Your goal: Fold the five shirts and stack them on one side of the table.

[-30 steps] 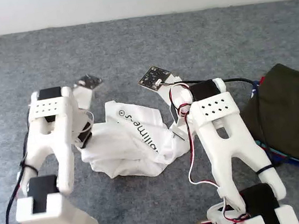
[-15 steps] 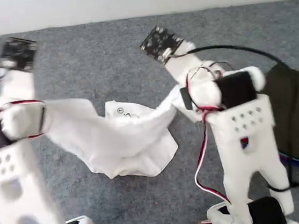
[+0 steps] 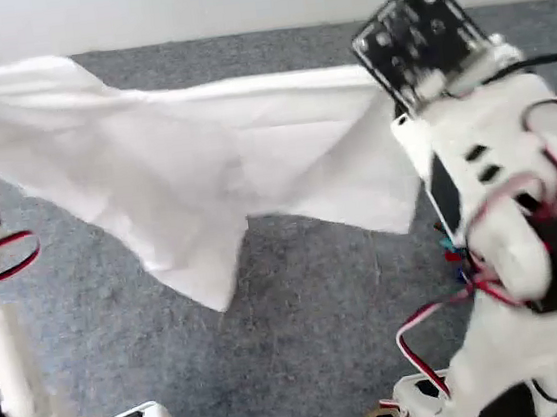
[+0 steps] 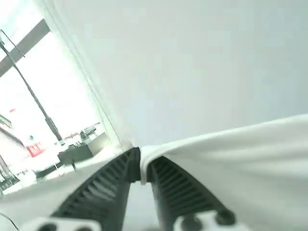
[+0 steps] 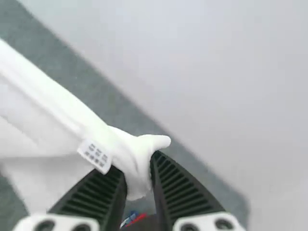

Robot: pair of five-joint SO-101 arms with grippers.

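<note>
High view: the white shirt [image 3: 203, 167] hangs stretched between both arms above the grey table [image 3: 340, 302]. The left gripper [image 4: 143, 168] pinches one edge. The right gripper [image 5: 138, 175] pinches a bunched fold beside the label [image 5: 96, 155].

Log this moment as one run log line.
left gripper: shut on white shirt | right gripper: shut on white shirt | state: spread between arms above table

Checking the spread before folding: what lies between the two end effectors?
The white shirt, stretched from the left end effector to the right end effector, each shut on its edge; the high view shows it.
</note>
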